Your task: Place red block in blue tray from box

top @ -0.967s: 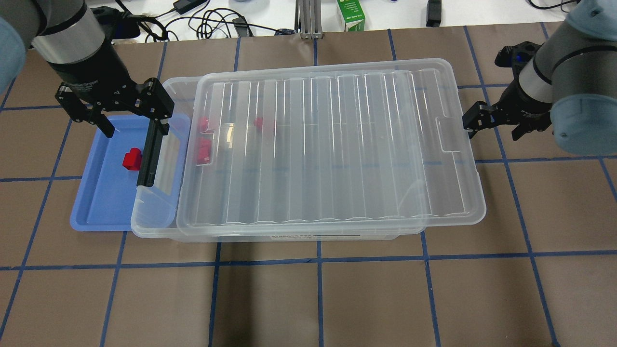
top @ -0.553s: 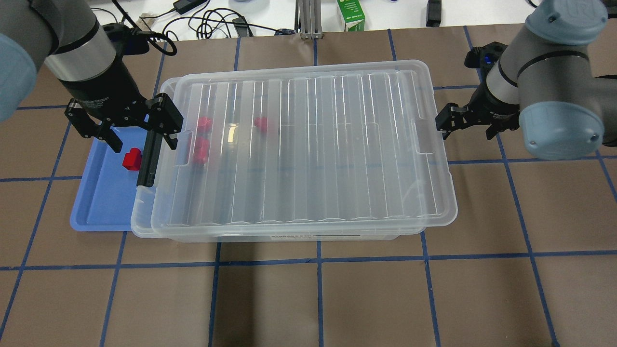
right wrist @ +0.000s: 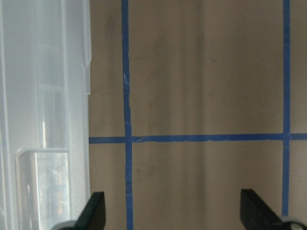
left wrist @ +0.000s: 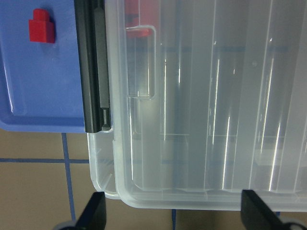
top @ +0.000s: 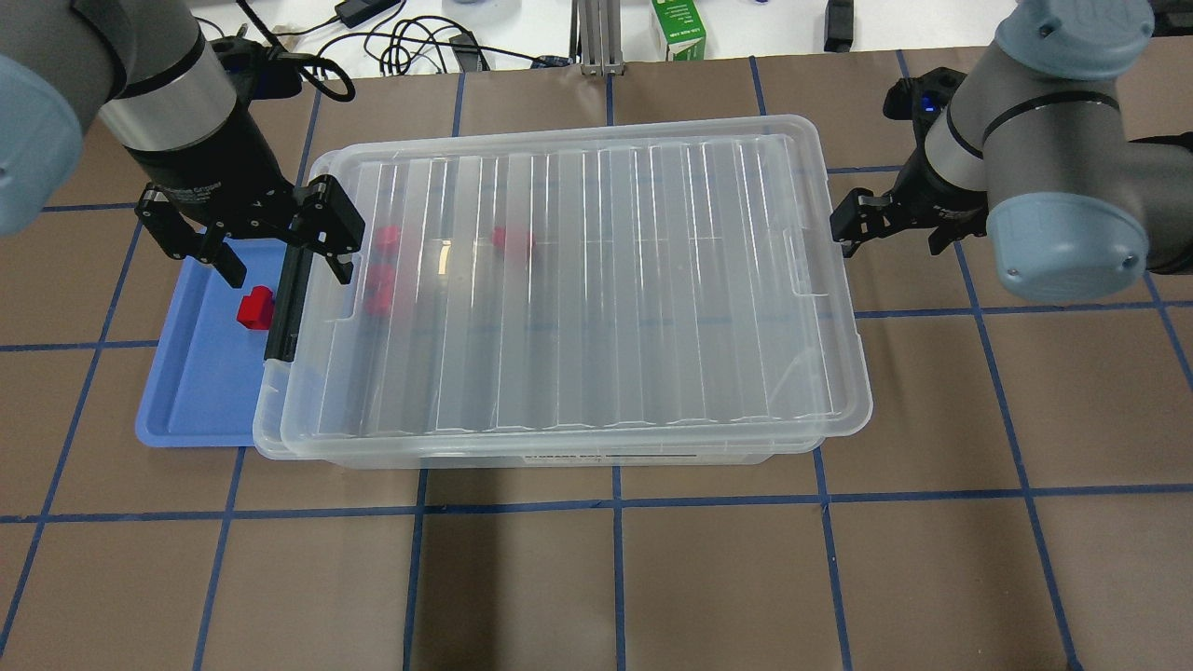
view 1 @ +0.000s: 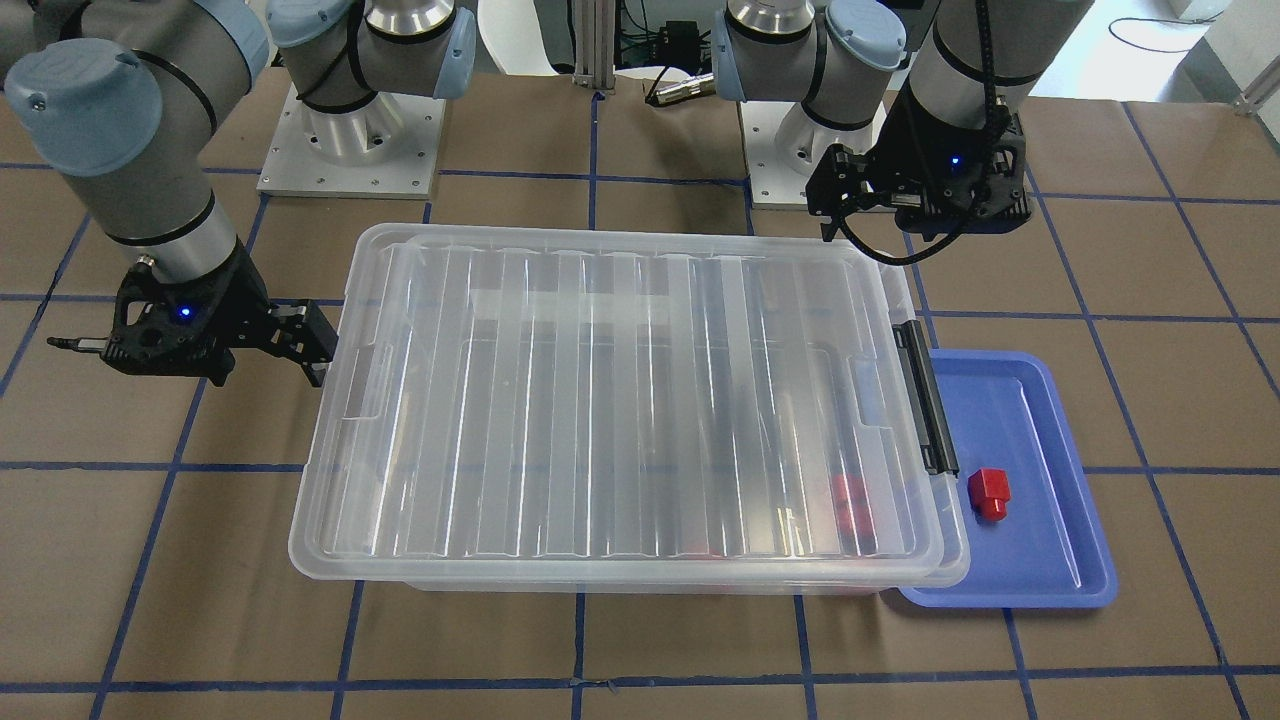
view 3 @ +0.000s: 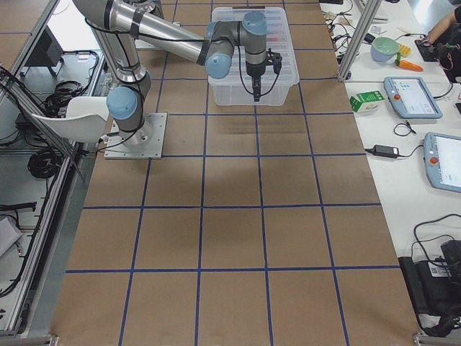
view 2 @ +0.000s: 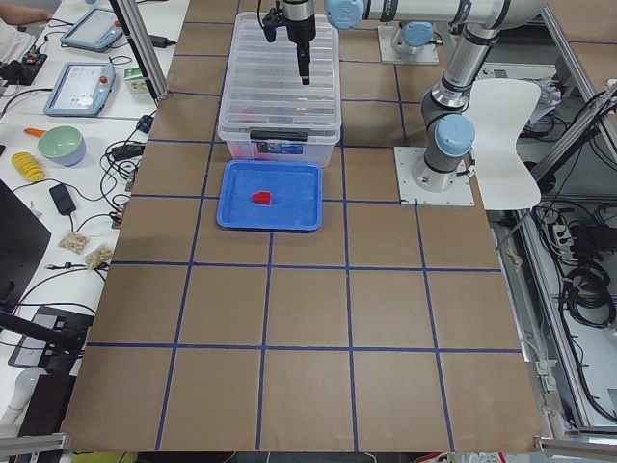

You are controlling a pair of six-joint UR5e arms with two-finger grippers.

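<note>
Brown tabletop gridded in blue tape — white chair behind, cable-strewn white bench beyond

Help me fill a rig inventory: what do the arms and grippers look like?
The left arm and right arm are silver-grey tubes with pale blue joint caps. The left gripper and right gripper are black, two-fingered; the left bears white lettering. Each wrist shows a blue light; a black cable runs down the left arm.
</note>
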